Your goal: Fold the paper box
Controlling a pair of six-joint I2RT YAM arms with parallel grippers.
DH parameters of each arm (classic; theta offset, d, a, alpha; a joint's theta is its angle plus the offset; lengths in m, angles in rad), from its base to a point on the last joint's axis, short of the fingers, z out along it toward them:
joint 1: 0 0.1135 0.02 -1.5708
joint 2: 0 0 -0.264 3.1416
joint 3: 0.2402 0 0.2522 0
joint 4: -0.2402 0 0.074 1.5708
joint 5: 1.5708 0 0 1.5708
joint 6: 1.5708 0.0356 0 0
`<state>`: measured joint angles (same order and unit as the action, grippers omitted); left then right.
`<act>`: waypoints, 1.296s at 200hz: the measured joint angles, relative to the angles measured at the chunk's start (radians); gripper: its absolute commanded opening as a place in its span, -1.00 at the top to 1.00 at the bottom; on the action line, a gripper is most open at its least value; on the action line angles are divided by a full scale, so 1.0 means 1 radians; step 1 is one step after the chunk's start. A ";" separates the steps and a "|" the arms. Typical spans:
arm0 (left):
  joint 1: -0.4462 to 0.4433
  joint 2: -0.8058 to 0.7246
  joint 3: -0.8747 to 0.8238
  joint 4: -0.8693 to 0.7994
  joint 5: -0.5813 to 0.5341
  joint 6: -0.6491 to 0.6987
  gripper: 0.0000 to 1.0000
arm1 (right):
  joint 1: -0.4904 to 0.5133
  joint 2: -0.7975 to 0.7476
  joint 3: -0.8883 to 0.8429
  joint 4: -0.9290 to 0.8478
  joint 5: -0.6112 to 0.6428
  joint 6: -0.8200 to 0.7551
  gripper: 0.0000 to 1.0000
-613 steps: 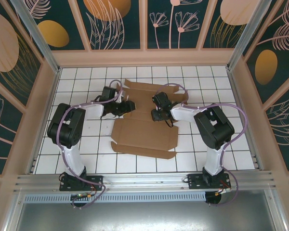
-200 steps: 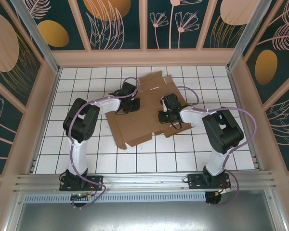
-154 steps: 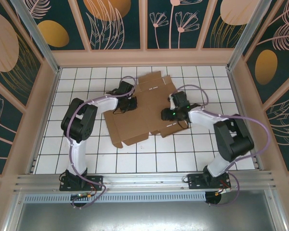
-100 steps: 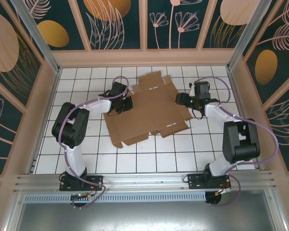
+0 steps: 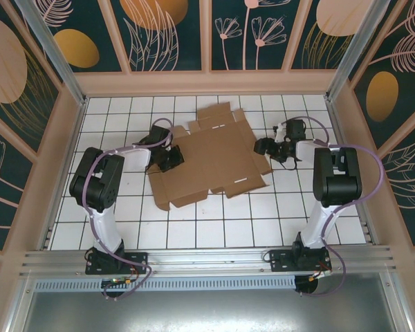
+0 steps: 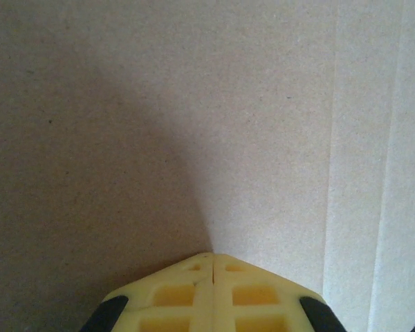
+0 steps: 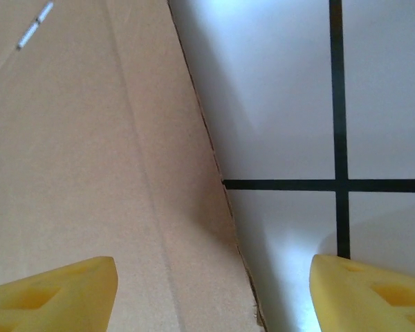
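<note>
**Sheet flat, one pincer shut**

We see the paper box (image 5: 211, 155) lying unfolded on the tiled table (image 5: 124, 207). The left gripper (image 5: 171, 160) — fingers pressed together — sits over its left part. The right gripper (image 5: 261, 146), spread wide, straddles its right edge.

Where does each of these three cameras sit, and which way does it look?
Top: above and behind, looking down on white tiled table, flat brown cardboard box sheet; both arms show.
Left wrist: close over the sheet; shut left gripper.
Right wrist: over the sheet's edge and tiles; open right gripper.
All share the sheet.
</note>
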<state>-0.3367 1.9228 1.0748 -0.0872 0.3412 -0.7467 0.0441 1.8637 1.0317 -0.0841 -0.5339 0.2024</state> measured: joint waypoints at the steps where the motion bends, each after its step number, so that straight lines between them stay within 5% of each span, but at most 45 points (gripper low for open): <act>1: 0.002 0.002 0.003 0.000 0.000 0.002 1.00 | 0.000 0.001 0.000 0.000 -0.001 -0.001 -0.47; 87: 0.020 0.044 0.066 -0.023 -0.012 0.063 1.00 | 0.074 0.103 0.066 0.031 -0.238 -0.043 -0.11; 166: 0.034 0.042 0.062 -0.013 -0.024 0.071 1.00 | 0.077 0.070 0.017 0.009 -0.150 -0.020 0.86; 259: 0.042 0.013 0.012 0.033 -0.034 0.046 1.00 | 0.134 -0.061 0.048 -0.108 -0.056 -0.026 0.99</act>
<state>-0.2951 1.9358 1.0870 -0.0540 0.3069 -0.7010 0.1780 1.8023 1.0798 -0.1925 -0.5900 0.1768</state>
